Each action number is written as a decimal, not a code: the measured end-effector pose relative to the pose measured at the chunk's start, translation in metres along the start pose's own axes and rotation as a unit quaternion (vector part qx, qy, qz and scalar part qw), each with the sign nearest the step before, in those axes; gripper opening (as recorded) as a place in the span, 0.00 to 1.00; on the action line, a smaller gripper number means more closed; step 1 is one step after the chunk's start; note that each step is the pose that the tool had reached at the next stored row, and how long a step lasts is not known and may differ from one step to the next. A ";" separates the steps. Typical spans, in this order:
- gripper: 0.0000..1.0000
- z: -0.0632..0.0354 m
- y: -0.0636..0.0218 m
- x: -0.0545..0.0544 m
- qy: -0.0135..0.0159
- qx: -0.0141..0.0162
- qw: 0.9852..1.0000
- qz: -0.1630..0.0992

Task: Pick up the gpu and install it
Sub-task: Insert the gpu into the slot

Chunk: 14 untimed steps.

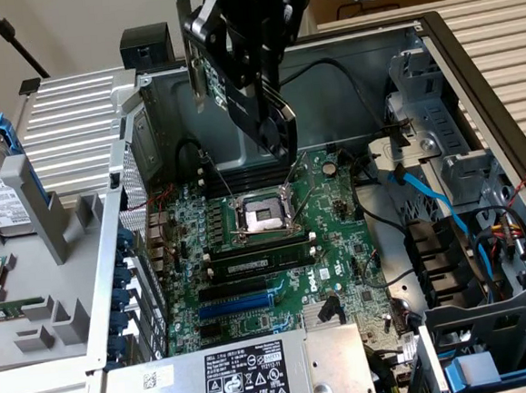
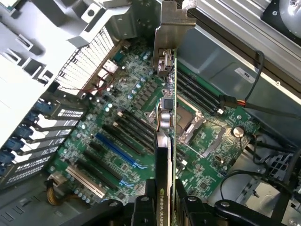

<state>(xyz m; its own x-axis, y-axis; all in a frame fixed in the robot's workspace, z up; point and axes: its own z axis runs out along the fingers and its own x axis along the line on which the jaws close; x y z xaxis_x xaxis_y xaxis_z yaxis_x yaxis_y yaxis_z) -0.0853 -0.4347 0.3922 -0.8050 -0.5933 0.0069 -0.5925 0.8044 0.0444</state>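
- Your gripper (image 2: 164, 207) is pinching the gpu (image 1: 271, 123) between its fingers. The card's hanging on edge in the air over the motherboard (image 1: 334, 236), roughly above the open CPU socket (image 1: 263, 216), touching nothing below.
- Here's what I'm worrying about: if the card's slipping in that pinch, it's dropping right onto the bare socket or the memory sticks (image 1: 259, 260).
- The blue slot (image 1: 239, 301) is sitting nearer than the card. Any tilt is risking a crooked seat, and the silver bracket (image 2: 170, 28) could be snagging the slot covers (image 2: 70, 113) on the exterior view's left.
- Loose cables (image 1: 427, 193) are crowding the exterior view's right.
- The tower's lying open on its side, with a plain beige wall running behind it.
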 end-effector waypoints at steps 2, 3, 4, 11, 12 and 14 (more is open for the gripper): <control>0.27 -0.0001 -0.0008 -0.001 0.001 0.000 1.000 -0.012; 0.27 0.0000 -0.0012 -0.002 0.001 0.000 1.000 -0.018; 0.27 -0.0001 -0.0016 -0.002 0.001 0.000 1.000 -0.024; 0.27 -0.0003 -0.0044 -0.006 0.003 0.000 0.998 -0.066; 0.27 -0.0003 -0.0049 -0.007 0.003 0.000 0.997 -0.072; 0.27 -0.0003 -0.0058 -0.008 0.004 0.001 0.997 -0.083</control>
<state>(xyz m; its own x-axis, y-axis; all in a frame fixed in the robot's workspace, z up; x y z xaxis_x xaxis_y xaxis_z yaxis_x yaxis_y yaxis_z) -0.0755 -0.4347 0.3922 -0.6963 -0.7177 0.0069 -0.7168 0.6958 0.0444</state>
